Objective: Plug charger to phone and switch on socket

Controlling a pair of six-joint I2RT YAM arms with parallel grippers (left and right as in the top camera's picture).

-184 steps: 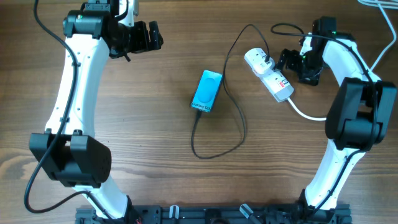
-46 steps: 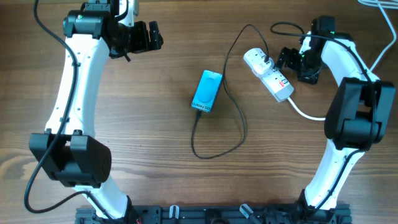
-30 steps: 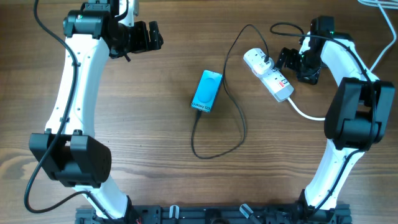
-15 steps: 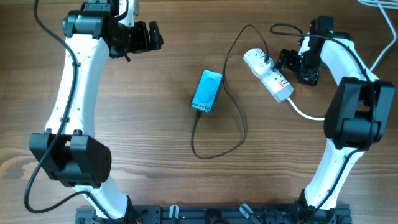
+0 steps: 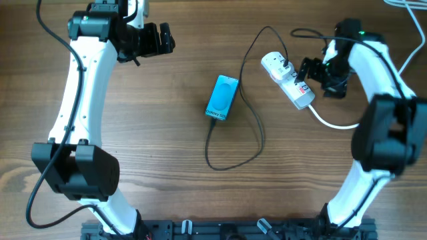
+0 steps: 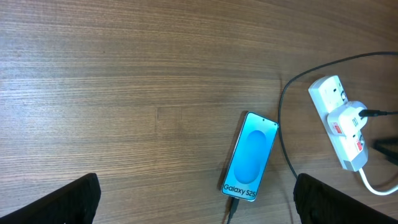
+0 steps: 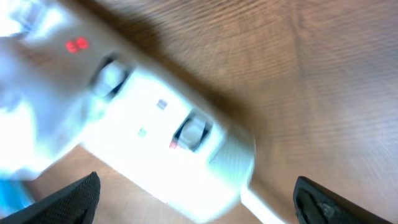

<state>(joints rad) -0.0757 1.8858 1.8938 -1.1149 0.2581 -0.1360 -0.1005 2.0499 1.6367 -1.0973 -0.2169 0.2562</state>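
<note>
Your right claw (image 5: 311, 71) stands released, its fingers (image 7: 68, 196) spread to both lower corners of the wrist view and gripping nothing. It hovers at the cord end of the white elongated power strip (image 5: 288, 81). Whether a fingertip touches the casing cannot be told, as the wrist view is blurred.

Finding on the strip: it is judged a rigid, light plastic body with a smooth, slippery shell that lies loose on the wooden desk (image 5: 167, 167). A sideways shove would likely slide or swivel it. Do not grasp it. Press one fingertip straight down on the small rocker switch (image 7: 189, 132) so that the desk takes the load. The thick white cord (image 5: 330, 122) leaving its end is stiff and may resist any turning.

The thin black charger cable (image 5: 260, 137) loops from the adapter on the strip to the lower edge of the flat rectangular smartphone with a cyan-green screen (image 5: 221, 97), which lies at mid-desk, well apart from the strip. The cable is limp, so take it just behind the tip. Whether the tip is seated in the phone cannot be confirmed.

Your left claw (image 5: 157, 39) is wide open, empty, and well clear of the phone.
</note>
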